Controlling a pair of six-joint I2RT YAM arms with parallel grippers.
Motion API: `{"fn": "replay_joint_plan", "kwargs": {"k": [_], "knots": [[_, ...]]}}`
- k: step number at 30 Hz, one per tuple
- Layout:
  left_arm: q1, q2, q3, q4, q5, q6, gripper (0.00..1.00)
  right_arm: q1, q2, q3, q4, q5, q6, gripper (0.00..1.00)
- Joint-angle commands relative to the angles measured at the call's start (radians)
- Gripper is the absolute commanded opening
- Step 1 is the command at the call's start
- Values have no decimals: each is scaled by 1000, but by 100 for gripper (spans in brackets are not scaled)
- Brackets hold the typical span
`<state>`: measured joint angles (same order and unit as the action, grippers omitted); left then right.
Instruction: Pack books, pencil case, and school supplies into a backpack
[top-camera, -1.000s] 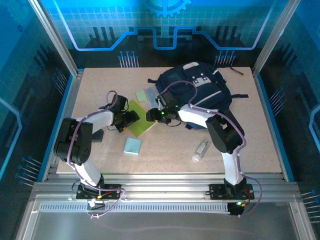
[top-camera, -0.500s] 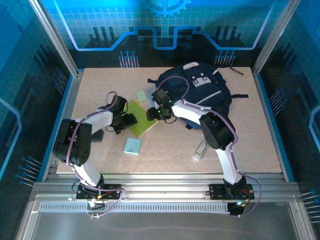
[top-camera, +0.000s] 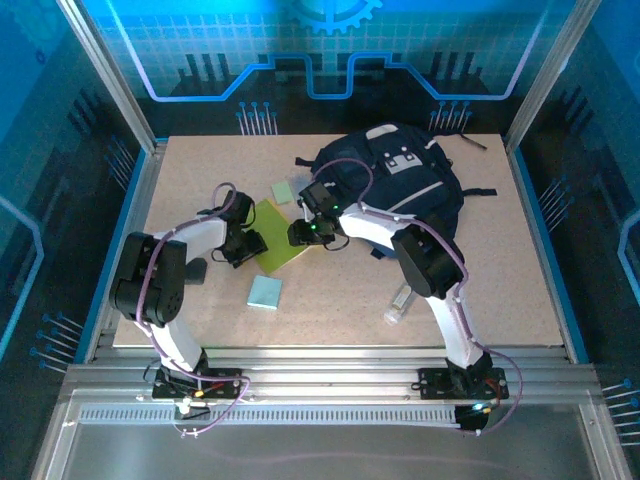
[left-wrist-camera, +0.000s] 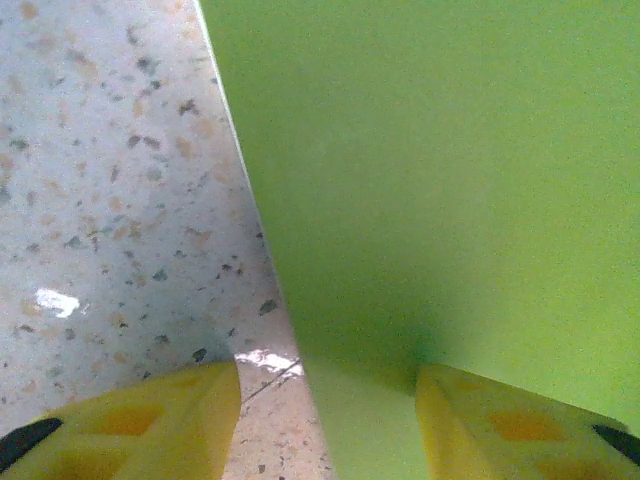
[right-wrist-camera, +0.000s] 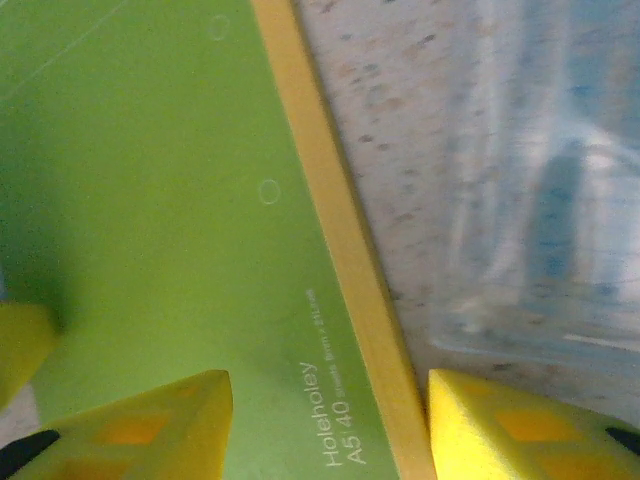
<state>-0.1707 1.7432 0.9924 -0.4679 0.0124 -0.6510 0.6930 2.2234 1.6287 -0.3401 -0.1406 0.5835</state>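
The lime-green book (top-camera: 281, 233) lies flat left of the navy backpack (top-camera: 400, 180). In the right wrist view an orange-yellow strip of the second book (right-wrist-camera: 335, 230) shows along the green cover (right-wrist-camera: 170, 200), and the translucent pencil case (right-wrist-camera: 540, 200) lies beside it. My left gripper (top-camera: 250, 243) is low at the book's left edge and stands open. One finger (left-wrist-camera: 130, 420) is over the table, the other (left-wrist-camera: 520, 425) over the green cover (left-wrist-camera: 430, 180). My right gripper (top-camera: 300, 232) is open astride the right edge of the books.
A pale-green block (top-camera: 283, 191) lies behind the books. A pale teal pad (top-camera: 265, 291) sits nearer the front, and a clear-white tube (top-camera: 400, 303) lies at the front right. The backpack's dark straps (top-camera: 480, 192) trail to the right.
My right gripper has slid left from the backpack side onto the books' right edge. My left gripper has shifted slightly left. Both pairs of jaws have narrowed.
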Motion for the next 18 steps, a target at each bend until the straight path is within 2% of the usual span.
{"fn": "replay_joint_plan", "kwargs": {"k": [1,9,18], "knots": [[-12,78,-30,46,96,-7,45,14,-10,-38,90,-189,67,54],[-19,81,-39,56,109,-14,43,-19,-49,-83,295,-421,201,53],[-27,93,-40,73,112,-22,43,-32,-29,-145,495,-524,342,49]]}}
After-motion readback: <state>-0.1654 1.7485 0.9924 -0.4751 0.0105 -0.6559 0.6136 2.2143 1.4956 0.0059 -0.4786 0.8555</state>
